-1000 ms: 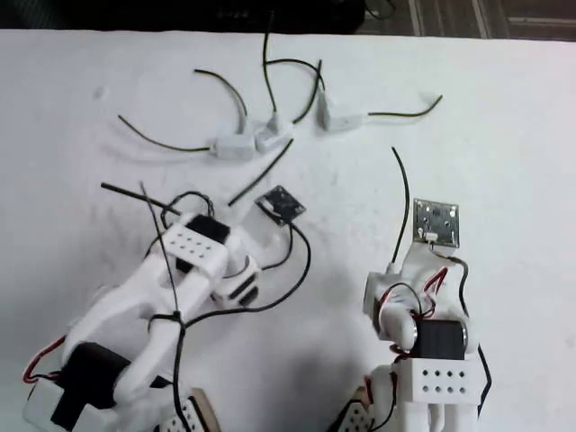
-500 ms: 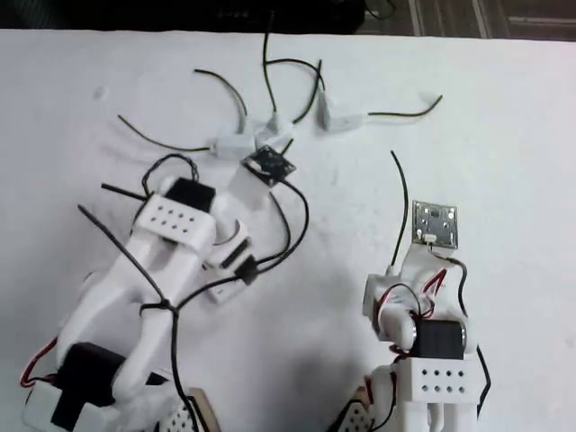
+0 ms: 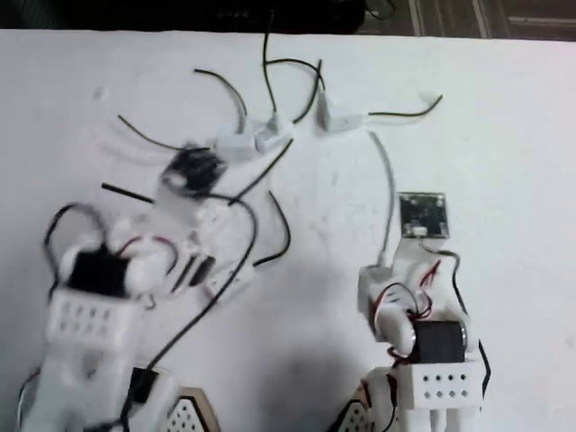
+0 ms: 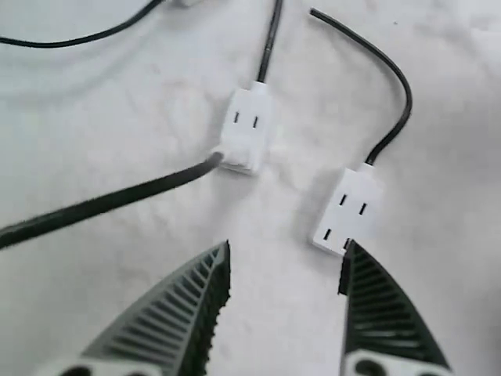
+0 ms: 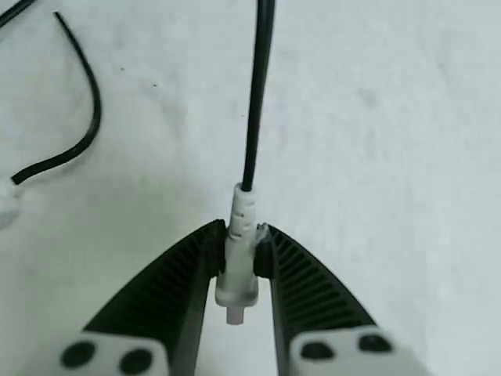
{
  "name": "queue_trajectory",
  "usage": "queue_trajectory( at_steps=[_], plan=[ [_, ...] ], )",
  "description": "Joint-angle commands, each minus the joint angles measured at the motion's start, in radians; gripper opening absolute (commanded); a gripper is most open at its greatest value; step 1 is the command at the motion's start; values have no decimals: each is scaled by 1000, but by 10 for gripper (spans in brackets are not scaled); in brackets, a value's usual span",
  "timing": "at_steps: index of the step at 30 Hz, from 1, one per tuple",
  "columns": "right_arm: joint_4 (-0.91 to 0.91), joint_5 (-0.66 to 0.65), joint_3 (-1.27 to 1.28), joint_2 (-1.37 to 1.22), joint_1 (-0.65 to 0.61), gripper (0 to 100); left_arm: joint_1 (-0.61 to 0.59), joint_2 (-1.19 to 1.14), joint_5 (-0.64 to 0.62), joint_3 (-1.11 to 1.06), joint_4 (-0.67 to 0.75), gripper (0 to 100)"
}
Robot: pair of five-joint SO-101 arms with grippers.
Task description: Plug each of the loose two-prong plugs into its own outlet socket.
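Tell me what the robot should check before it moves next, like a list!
1. The right claw grips the plug: ok.
2. The left claw is open: ok.
3. Slots show on the near socket and the far socket: ok.
4. The near socket is centred in the left claw: not ok, it lies off to one side.
5. The plug points its prongs at a socket: cannot tell.

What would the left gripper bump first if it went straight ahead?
Probably the nearer white socket, lying just ahead of the open left gripper, towards one side. The other socket lies farther off. Depth is unclear.
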State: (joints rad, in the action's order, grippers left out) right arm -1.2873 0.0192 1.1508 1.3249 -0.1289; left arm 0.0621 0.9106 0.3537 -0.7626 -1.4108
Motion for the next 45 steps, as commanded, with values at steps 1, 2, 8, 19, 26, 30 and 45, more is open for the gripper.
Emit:
queue_trajectory(
  at_steps=[1,2,8,19,26,30,45],
  plan=[
    [-62,-3,-126,7,-173,17,-82,214,-5,-75,17,234],
    [-87,-3,-155,8,-223,17,-96,248,-5,-98,31,234],
    [-168,-3,-307,10,-449,17,-148,453,-40,-256,138,234],
    [-163,-2,-442,12,-722,18,-140,682,-253,-330,180,235],
    [-71,-2,-468,5,-799,18,-73,746,-262,-328,178,236],
    [-21,-2,-466,4,-809,18,73,788,-262,-328,172,235],
    [94,-2,-252,4,-871,18,318,897,-219,-325,120,234]
  ],
)
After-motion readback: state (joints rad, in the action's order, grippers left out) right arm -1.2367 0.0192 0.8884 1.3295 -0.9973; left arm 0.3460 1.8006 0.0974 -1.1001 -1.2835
